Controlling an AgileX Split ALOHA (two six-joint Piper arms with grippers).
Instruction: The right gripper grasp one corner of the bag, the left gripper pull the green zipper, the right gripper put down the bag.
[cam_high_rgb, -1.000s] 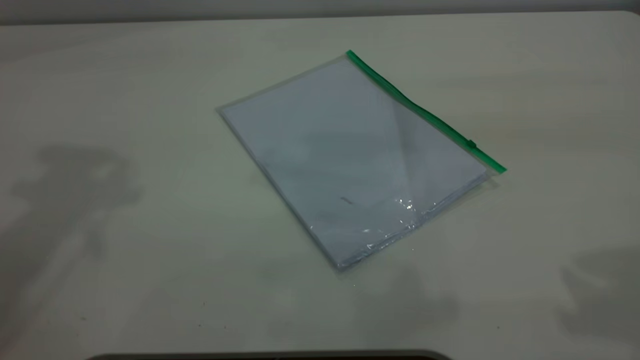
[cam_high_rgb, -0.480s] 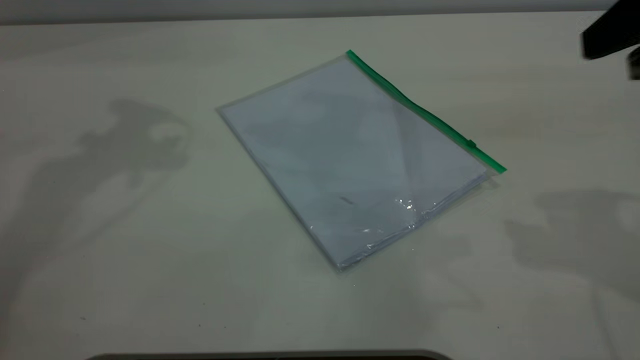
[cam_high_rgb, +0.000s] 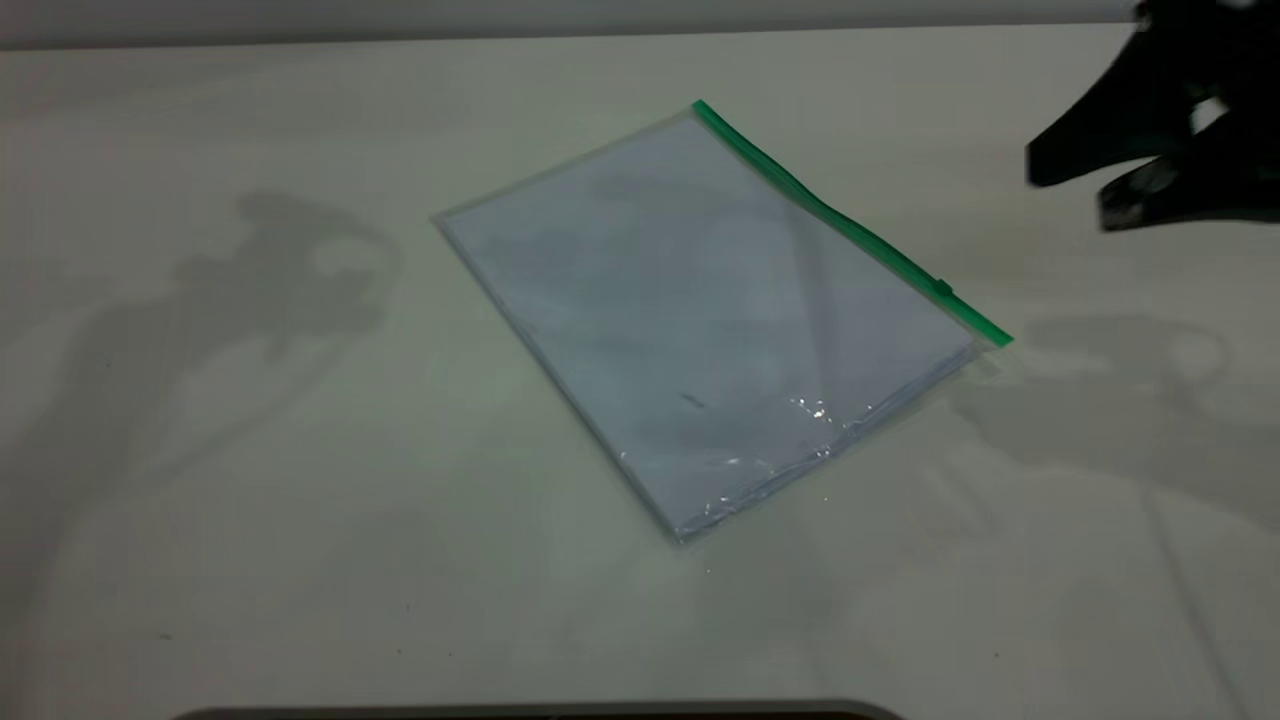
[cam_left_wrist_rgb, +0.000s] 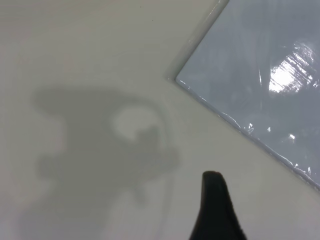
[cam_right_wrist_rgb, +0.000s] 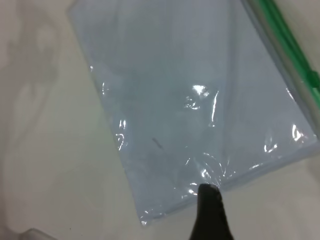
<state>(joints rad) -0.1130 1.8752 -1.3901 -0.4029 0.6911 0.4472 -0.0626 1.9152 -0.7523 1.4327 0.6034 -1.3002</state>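
bag (cam_high_rgb: 700, 320): clear glossy plastic, wrinkled glints, white paper inside | zipper (cam_high_rgb: 850, 225): smooth green plastic, right edge | table (cam_high_rgb: 250, 500): matt off-white, smooth | right gripper (cam_high_rgb: 1090, 190): black, matt, upper right

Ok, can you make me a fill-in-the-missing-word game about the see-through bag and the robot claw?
1. The zipper along one edge of the bag is coloured ____.
2. Through the clear plastic you can see sheets of white ____.
3. The bag lies flat on the ____.
4. The right gripper hangs in the air with its jaws ____, not touching the bag.

Missing words: green; paper; table; open
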